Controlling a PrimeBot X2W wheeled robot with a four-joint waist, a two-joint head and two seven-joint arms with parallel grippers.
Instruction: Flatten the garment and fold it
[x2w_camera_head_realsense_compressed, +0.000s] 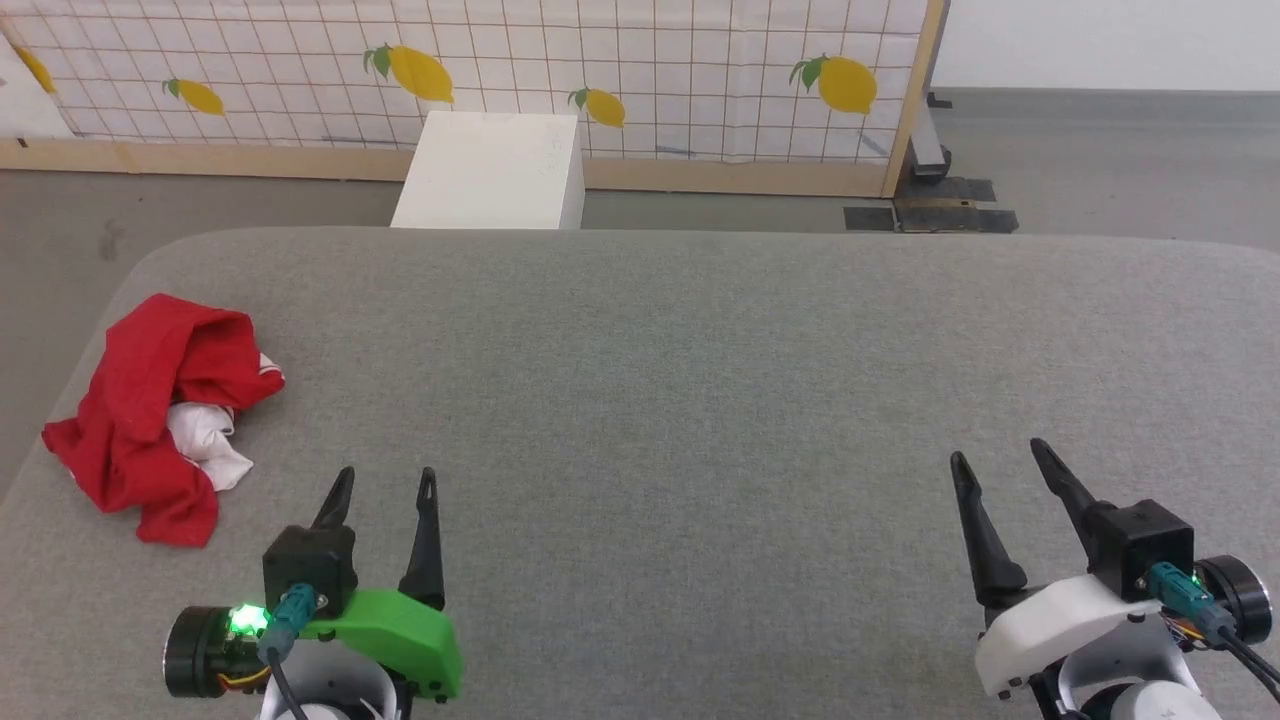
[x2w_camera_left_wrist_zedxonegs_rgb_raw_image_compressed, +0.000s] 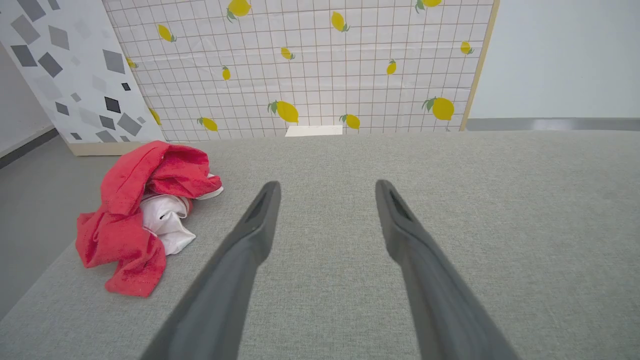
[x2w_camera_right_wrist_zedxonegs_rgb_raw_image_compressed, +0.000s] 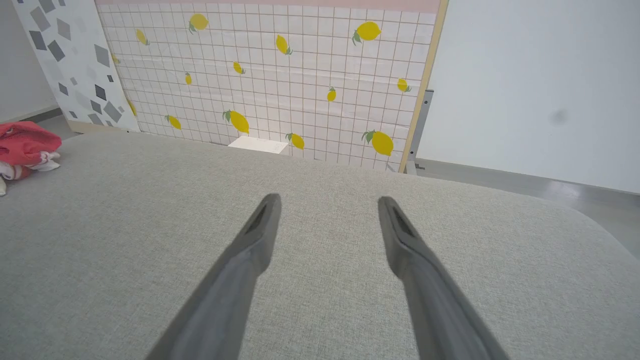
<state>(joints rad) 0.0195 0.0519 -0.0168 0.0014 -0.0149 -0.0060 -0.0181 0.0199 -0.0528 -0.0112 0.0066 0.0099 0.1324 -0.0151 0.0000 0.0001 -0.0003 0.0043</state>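
Grey woven-fabric surface (x2w_camera_head_realsense_compressed: 700, 420), rounded corners, crumpled red-and-white garment (x2w_camera_head_realsense_compressed: 150, 400), possibly knit

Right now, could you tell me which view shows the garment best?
The left wrist view: the garment lies whole and close, red folds around white. The head view shows it whole but smaller; the right wrist view clips it at its left edge.

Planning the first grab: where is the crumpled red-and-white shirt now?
In the head view, the crumpled red-and-white shirt lies near the grey fabric surface's left edge, ahead and left of the left tool.
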